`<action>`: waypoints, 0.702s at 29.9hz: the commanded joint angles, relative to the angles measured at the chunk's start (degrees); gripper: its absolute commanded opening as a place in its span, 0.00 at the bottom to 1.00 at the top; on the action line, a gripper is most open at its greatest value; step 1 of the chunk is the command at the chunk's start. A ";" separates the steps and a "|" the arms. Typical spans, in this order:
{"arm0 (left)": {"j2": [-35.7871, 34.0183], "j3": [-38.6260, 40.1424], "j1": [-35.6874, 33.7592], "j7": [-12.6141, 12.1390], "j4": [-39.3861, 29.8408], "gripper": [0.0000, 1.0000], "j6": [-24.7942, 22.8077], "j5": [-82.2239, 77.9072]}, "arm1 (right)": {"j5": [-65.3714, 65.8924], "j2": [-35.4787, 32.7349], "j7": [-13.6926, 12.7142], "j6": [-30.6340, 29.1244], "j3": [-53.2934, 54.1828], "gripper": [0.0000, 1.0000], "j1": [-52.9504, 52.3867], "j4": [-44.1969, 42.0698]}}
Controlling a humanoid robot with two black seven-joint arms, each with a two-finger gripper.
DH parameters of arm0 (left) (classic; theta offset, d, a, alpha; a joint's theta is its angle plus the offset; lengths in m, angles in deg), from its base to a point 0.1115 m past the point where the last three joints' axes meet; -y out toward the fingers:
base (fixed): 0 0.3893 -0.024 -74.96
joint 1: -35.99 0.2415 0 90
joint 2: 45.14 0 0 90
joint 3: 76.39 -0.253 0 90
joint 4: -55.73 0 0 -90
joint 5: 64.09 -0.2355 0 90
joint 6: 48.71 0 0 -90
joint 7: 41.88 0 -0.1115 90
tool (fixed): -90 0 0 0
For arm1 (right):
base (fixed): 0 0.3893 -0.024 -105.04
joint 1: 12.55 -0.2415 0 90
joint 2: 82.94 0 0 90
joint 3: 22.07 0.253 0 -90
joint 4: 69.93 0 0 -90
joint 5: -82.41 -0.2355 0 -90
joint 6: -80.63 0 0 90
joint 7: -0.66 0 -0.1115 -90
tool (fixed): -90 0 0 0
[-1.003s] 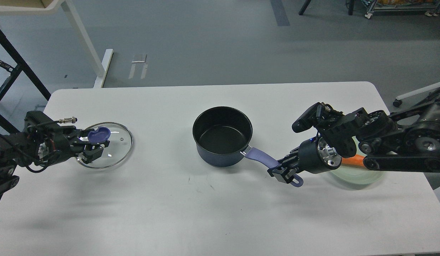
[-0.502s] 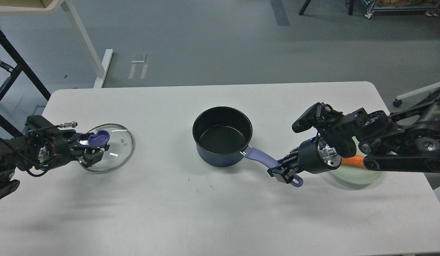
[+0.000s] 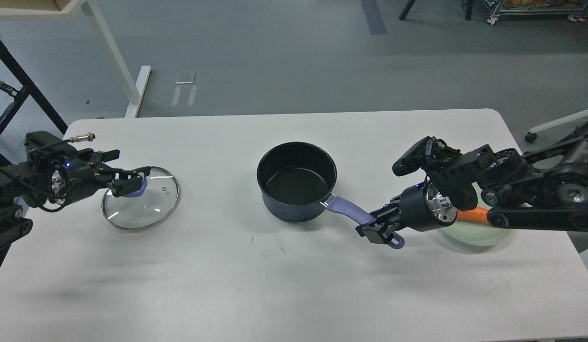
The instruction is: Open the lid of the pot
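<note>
The dark blue pot stands uncovered at the table's middle, its black inside showing. Its lavender handle points right and toward me. My right gripper is shut on the handle near its holed end. The glass lid lies flat on the table at the left, well apart from the pot. Its purple knob is partly hidden by my left gripper, which hovers just above it with its fingers spread and holds nothing.
A pale green plate with an orange carrot sits under my right arm at the table's right. The white table ends close to the left of the lid. A black stand and white table legs are on the floor beyond.
My left gripper has let go of the lid's knob, opened, and risen up a little. The lid has settled flat on the table. The right gripper and pot have barely moved.
</note>
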 commanded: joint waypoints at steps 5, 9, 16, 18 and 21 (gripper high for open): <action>-0.03 0.02 -5.62 0.00 0.00 0.99 -3.08 17.19 | -0.93 -2.93 0.34 0.01 2.14 0.87 0.06 -0.06; -0.03 1.68 -8.79 0.00 0.00 0.99 -8.97 29.21 | -4.44 -6.70 0.43 0.45 6.80 0.96 0.50 -0.15; 1.19 5.47 -9.15 0.00 0.70 0.99 -17.06 56.99 | -9.28 -16.10 0.95 1.33 26.28 0.98 7.87 -1.11; 3.47 5.64 -9.23 0.00 0.70 0.99 -17.77 63.06 | -10.94 -17.78 2.44 1.24 34.89 0.99 13.57 -1.90; 6.37 6.69 -8.71 0.00 0.88 0.99 -18.30 70.53 | -13.41 -18.14 3.86 1.15 45.53 0.99 21.84 -4.27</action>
